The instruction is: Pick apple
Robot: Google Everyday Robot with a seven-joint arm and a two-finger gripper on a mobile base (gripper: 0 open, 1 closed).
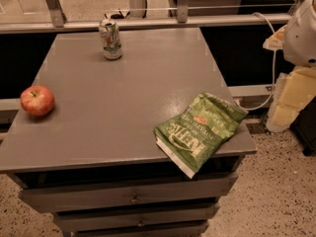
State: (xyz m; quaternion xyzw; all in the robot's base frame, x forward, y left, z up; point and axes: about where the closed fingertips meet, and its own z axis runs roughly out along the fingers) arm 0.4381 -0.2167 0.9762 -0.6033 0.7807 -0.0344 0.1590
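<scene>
red apple [37, 100] is sitting way over at the left edge of the grey table [138, 98], well apart from everything else. the gripper [292, 97] is off the right side of the table, past the corner. it's the pale yellowish blocky bit under the white arm housing [303, 31]. it obviously isn't holding the apple, and it's wide open.

what worries me: the apple is round and right by the edge, so a sloppy approach that nudges it sideways could roll it off onto the floor. the arm also has to cross the whole top to get there. the green chip bag [200, 130] lies at the right front corner, hanging over the edge, so a low sweep could drag it off. the soda can [110, 39] at the back looks out of the way.

most of the arm is cut off at the right border, so how the gripper is turned is anyone's guess. the apple's far side is hidden too.
</scene>
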